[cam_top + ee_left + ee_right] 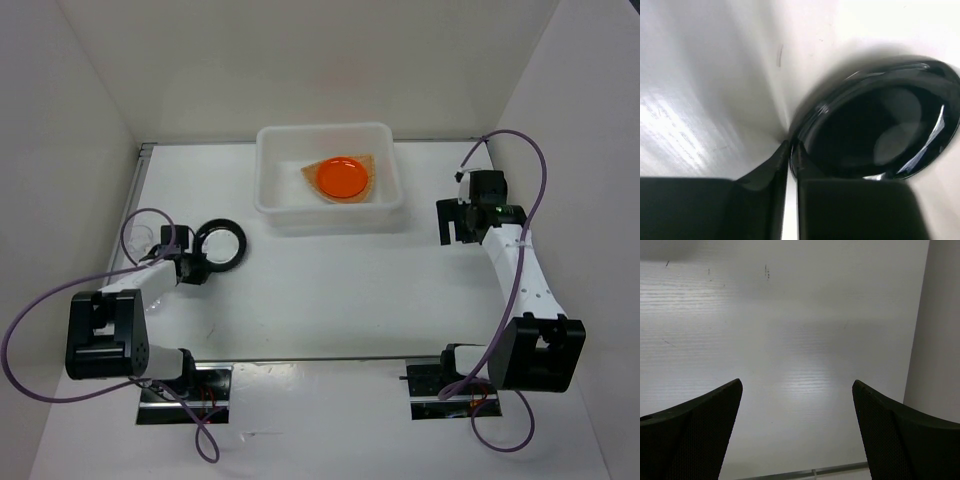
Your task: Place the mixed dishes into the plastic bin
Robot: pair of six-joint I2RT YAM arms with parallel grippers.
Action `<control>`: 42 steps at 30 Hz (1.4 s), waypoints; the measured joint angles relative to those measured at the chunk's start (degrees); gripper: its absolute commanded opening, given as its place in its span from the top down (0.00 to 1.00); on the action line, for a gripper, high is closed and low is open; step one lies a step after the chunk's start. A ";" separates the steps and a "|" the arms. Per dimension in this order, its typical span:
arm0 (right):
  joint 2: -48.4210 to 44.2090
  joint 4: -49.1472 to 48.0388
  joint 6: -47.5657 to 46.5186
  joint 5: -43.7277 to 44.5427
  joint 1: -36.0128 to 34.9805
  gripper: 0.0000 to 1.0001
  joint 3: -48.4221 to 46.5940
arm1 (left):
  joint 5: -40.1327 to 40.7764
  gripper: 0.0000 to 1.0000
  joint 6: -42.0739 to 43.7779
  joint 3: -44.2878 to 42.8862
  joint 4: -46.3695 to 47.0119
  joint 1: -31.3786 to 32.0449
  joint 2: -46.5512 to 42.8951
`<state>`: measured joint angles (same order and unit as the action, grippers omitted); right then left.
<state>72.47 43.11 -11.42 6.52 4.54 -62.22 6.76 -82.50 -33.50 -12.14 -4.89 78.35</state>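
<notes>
Overhead and wrist views of a two-arm station with a white table (350, 290).

(a) The plastic bin (268, 178) stands at upper centre of the overhead view, against the far edge of the table. Inside it lies the tan woven fan-shaped plate (309, 172), and the small round orange plate (342, 177) rests on top of that plate.

(b) The small round black plate (221, 244) sits on the table at centre left, outside the bin and close to its lower left corner. The left gripper (203, 266) meets the plate's lower left rim. In the left wrist view the left gripper (790, 147) has its jaws drawn to a narrow slit that pinches the near rim of the glossy black plate (875, 130), which fills the right half of that frame.

(c) A clear cup (139, 232) shows as a faint ring on the table at far left, just beyond the left arm. A second cup cannot be told apart there.

(d) The right gripper (452, 222) hangs at centre right, to the right of the bin and apart from it. In the right wrist view the right gripper (797, 385) has its jaws spread wide with only bare table between them, holding nothing.
</notes>
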 measured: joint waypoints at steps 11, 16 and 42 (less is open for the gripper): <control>-0.35 -0.42 0.74 1.99 0.50 0.05 1.84 | 0.83 1.00 1.57 -5.90 -5.44 0.04 0.83; -0.42 -0.92 1.14 2.25 0.50 0.05 2.34 | 4.72 1.00 2.64 -13.18 -12.39 0.04 -4.85; -0.87 -2.03 1.31 2.36 0.50 0.05 3.52 | -1.22 1.00 10.93 -40.74 -8.15 -0.02 -1.84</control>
<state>71.59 41.08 -10.11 8.88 5.04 -58.70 5.54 -71.57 -74.24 -20.29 -4.91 76.51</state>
